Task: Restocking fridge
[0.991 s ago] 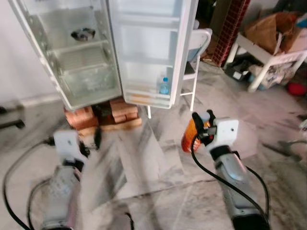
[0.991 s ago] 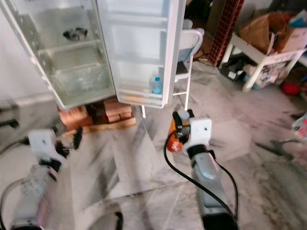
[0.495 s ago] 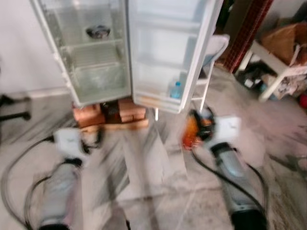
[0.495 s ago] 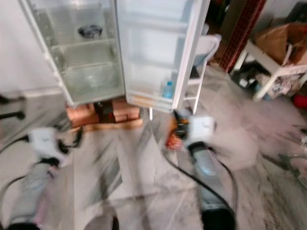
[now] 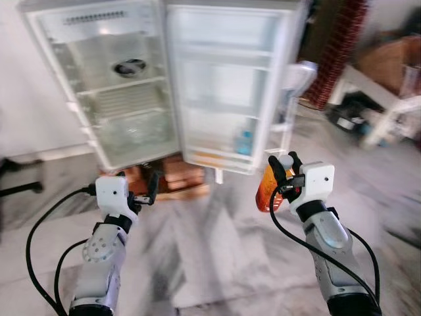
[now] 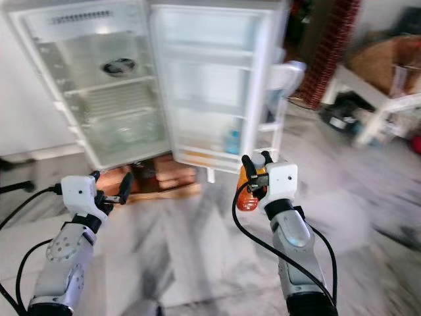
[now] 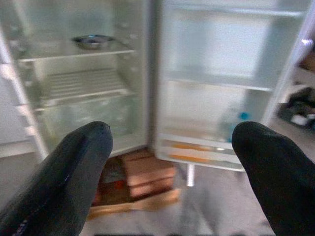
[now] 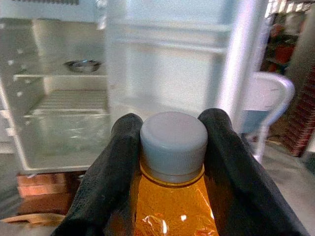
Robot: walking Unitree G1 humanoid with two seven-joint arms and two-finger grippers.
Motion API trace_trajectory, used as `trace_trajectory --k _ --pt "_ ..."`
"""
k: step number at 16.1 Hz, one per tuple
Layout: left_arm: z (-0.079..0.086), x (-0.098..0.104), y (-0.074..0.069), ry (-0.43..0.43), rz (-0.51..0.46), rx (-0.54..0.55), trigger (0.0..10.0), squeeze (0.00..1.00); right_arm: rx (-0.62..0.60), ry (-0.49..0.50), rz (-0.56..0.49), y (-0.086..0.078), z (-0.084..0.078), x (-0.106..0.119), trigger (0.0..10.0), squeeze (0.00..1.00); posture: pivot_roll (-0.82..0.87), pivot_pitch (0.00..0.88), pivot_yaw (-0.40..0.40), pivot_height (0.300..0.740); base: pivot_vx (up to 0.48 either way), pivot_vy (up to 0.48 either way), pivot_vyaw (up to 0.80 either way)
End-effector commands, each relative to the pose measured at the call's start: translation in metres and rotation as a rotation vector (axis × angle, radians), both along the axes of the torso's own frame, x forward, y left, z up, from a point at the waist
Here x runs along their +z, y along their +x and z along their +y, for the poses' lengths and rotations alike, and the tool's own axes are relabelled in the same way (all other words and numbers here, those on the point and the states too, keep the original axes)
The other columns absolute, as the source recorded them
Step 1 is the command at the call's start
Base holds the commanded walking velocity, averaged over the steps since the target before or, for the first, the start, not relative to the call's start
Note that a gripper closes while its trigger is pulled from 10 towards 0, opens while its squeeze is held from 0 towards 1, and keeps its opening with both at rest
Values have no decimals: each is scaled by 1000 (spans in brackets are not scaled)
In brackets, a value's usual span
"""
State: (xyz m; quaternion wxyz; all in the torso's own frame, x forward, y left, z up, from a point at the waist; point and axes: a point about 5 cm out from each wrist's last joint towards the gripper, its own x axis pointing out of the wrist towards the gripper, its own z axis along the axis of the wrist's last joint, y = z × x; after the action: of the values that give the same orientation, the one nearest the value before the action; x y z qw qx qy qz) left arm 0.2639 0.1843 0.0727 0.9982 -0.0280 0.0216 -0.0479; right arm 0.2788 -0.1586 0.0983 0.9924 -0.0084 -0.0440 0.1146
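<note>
Now orange bottle clamped in right hand.

Bright, even daylight; motion blur toward the edges

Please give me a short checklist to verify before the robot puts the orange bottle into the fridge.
1. Right end effector grips the orange bottle at its neck: ok.
2. Grey cap is on the bottle: ok.
3. Fridge door stands open: ok.
4. Free room on the door shelf beside the small water bottle: ok.
5. Left end effector is open and holds nothing: ok.
6. Robot is close enough to reach the shelves: cannot tell.
</note>
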Motion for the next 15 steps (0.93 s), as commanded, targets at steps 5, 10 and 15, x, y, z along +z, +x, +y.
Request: trace_trajectory --k 5,10,15 --pt "1 -4 -1 13 15 4 10000 0 28 -6 -42 1 7 7 10000 0 68 67 -37 740 439 0 0" --pt "2 -5 0 16 18 8 10000 0 33 -15 -45 1 7 7 10000 0 67 68 -36 740 442 0 0" --pt "1 -5 2 19 21 5 10000 0 30 -19 -44 2 7 7 10000 0 66 66 -35 740 447 0 0"
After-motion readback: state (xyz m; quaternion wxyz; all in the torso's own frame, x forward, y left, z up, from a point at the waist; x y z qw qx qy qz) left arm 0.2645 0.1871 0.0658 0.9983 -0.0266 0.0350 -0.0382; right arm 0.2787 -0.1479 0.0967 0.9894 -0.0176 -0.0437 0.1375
